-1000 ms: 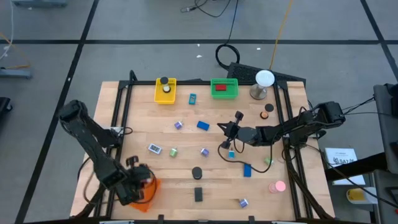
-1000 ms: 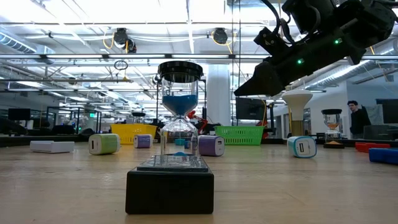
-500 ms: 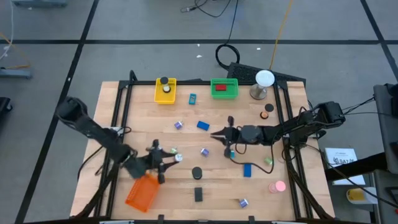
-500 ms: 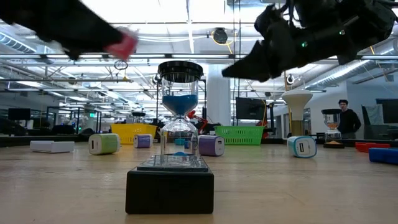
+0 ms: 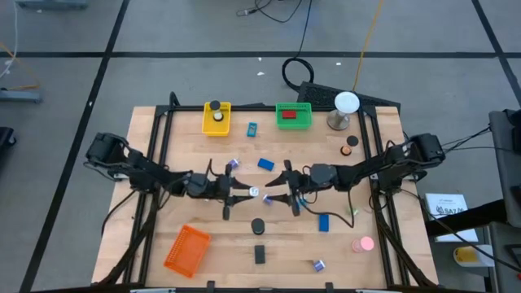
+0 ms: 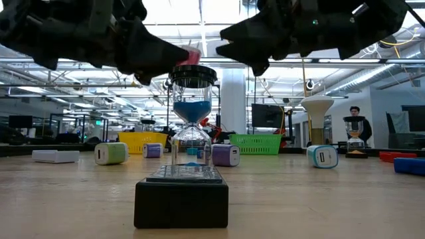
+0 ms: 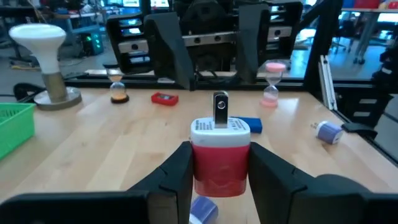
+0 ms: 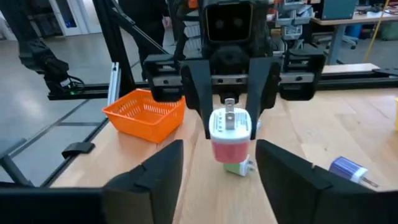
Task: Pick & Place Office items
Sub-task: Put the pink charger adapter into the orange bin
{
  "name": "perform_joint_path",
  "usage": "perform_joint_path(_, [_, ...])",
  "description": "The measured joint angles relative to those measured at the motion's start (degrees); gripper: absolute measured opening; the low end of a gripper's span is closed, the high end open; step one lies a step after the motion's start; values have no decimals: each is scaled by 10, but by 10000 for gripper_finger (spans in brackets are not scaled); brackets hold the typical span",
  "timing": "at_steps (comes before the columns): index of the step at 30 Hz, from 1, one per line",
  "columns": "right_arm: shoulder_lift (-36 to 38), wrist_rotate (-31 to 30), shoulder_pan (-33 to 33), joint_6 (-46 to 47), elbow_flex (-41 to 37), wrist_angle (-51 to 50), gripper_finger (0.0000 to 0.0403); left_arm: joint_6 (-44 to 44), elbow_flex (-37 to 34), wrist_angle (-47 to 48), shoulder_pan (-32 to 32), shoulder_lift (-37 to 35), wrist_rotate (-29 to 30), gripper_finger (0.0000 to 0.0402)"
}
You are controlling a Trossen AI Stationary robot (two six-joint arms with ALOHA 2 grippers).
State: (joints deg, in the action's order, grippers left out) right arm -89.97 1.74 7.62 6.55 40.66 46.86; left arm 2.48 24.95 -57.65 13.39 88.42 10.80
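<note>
So your left hand (image 7: 219,180) grips the red-and-white plug-shaped block (image 7: 219,157) prongs-forward, mid-air over the counter (image 5: 212,228). Your right hand (image 8: 219,163) faces it with fingers spread, looks like a handoff.

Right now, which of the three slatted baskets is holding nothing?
The orange basket, near the table's front-left corner. The yellow basket holds a black-and-white piece and the green basket holds a red item.

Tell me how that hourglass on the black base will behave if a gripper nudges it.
The hourglass stands tall and narrow on a small black base, so a push up high would probably tip it. Its bulbs look like glass, likely fragile. Tipped over, its rounded cap may let it roll.
</note>
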Motion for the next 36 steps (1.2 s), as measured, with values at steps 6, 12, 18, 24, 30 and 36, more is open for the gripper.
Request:
perform_joint_path(6, [0,-1,0,-6,0,5,225,2,-6,0,5,29,0,123])
perform_joint_path(12, [-14,-3,-11,10,0,-5,226,-8,-7,-62,-9,113,10,122])
perform_joint_path(18, [-24,-1,-12,16,-1,1,226,8,-7,-82,-54,184,-8,122])
perform_joint_path(24, [-23,-2,-16,15,0,8,224,13,-7,-88,-78,214,-28,122])
perform_joint_path(30, [-22,-3,-16,14,0,8,217,15,-6,-60,-84,218,-35,122])
perform_joint_path(36, [-22,-4,-16,14,0,8,218,24,-6,-39,-84,218,-35,156])
